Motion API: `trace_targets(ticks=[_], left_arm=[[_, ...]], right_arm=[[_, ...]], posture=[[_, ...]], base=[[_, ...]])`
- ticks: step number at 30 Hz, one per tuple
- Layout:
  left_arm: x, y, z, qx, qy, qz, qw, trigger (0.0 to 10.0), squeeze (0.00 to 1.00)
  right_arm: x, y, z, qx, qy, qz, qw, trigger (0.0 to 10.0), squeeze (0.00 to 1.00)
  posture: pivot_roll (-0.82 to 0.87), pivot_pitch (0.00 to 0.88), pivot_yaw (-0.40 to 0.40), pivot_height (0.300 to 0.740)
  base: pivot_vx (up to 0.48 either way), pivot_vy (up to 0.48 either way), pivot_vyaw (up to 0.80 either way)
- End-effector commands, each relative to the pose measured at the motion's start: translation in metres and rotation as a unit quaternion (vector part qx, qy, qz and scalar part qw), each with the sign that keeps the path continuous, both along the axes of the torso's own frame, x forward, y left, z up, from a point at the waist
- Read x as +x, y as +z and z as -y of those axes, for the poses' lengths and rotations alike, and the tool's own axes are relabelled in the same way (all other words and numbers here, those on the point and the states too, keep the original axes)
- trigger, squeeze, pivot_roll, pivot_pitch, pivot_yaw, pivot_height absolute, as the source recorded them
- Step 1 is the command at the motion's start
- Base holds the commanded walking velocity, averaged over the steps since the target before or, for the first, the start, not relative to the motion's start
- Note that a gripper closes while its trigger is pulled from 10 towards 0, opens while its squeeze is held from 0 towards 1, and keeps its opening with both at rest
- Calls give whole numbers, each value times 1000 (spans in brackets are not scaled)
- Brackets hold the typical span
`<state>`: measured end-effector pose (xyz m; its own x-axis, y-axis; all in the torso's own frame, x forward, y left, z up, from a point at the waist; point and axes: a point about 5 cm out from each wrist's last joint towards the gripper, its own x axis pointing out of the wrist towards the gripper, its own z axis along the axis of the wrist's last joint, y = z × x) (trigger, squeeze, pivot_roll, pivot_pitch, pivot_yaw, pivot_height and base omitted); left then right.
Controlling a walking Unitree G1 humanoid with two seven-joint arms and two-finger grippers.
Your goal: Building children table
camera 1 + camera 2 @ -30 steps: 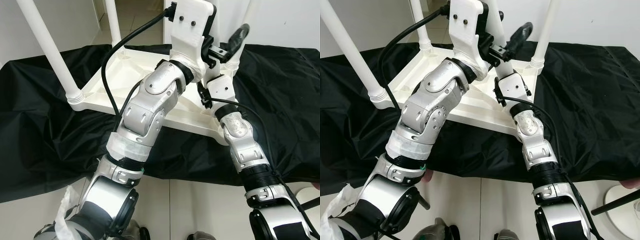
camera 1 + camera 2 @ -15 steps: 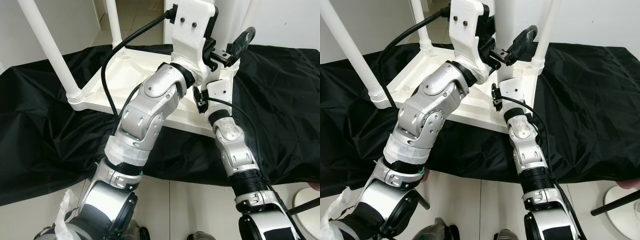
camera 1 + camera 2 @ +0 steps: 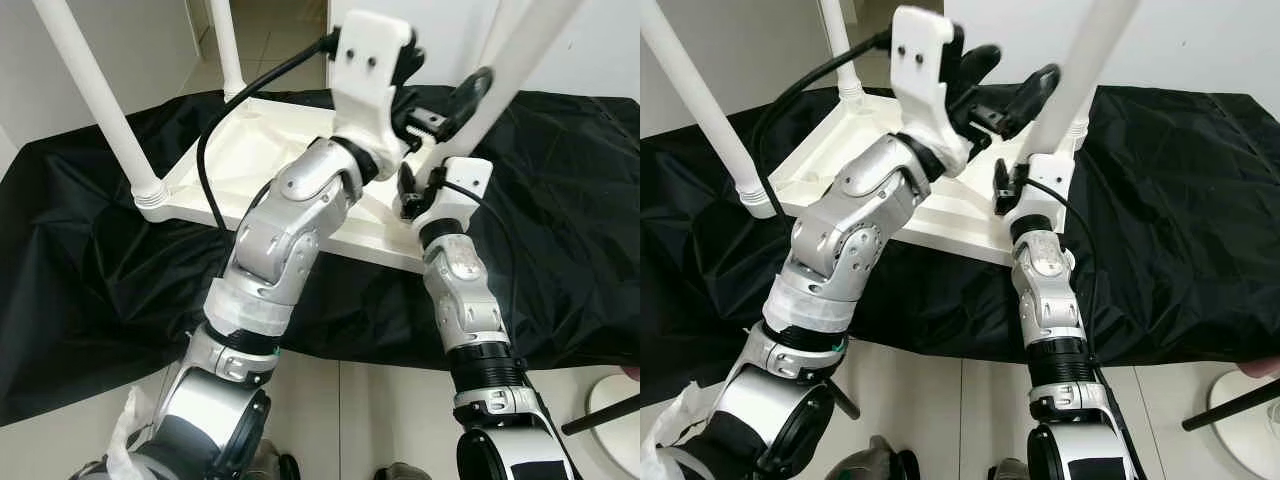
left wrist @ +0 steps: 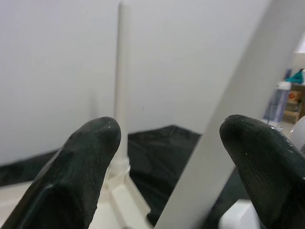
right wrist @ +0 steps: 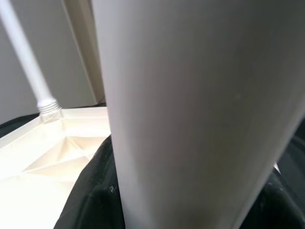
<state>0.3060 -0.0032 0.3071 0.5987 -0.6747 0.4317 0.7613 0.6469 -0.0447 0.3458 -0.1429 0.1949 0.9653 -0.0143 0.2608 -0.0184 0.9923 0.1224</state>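
A white table top [image 3: 270, 130] lies upside down on a black cloth [image 3: 80, 250] that covers a raised table. On the left, a white leg [image 3: 95, 95] stands up from the near left corner of the table top. Another white leg [image 3: 228, 45] stands at the far left corner.

In the middle, the left gripper [image 4: 176, 157] is held up high over the table top. Its two black fingers [image 4: 81, 157] are wide apart. A leaning white leg [image 4: 233, 129] passes to the right of them, close to one finger. I cannot tell if it touches.

To the right, this leaning leg [image 3: 1080, 65] tilts up and to the right from the near right corner. The right gripper [image 3: 1035, 175] is low on it. I cannot tell if its fingers are apart or squeezed on the leg.
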Motion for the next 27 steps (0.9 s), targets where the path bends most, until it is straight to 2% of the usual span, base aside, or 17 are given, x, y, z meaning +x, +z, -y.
trace_targets(ticks=[1,2,6,9,12,14,15,18,27], left_arm=[[4,-6,-3,1,10,-9,1000,10000,0],[11,-10,-12,18,47,-12,999,10000,0],[14,-13,-17,22,62,-16,998,10000,0],[23,-26,-34,43,111,-38,992,10000,0],[24,-30,-37,44,119,-45,991,10000,0],[27,-41,-43,59,135,-56,988,10000,0],[27,-41,-43,59,135,-56,988,10000,0],[26,-59,-50,90,161,-56,981,10000,0],[22,-77,-54,90,152,-80,981,10000,0]], right_arm=[[-2,2,0,13,-2,0,1000,10000,0],[-4,3,3,18,-14,-1,1000,10000,0],[-5,1,5,17,-16,-5,1000,10000,0],[-11,-5,13,14,-22,-14,1000,10000,0],[-11,-5,15,12,-24,-14,1000,10000,0],[-12,-7,19,-9,-27,-13,1000,10000,0],[-12,-7,19,-9,-27,-13,1000,10000,0],[-12,-13,23,-17,-32,-24,999,10000,0],[-14,-13,26,-23,-36,-29,999,10000,0]], posture=[[-62,0,68,740],[-58,0,72,740],[-54,0,75,740],[-46,0,75,740],[-45,0,73,740],[-31,0,60,740],[-31,0,60,740],[-25,0,54,740],[-27,0,52,740]], base=[[0,0,0],[0,0,0],[0,0,0],[0,0,0],[0,0,0],[0,0,0],[0,0,0],[0,0,0],[0,0,0]])
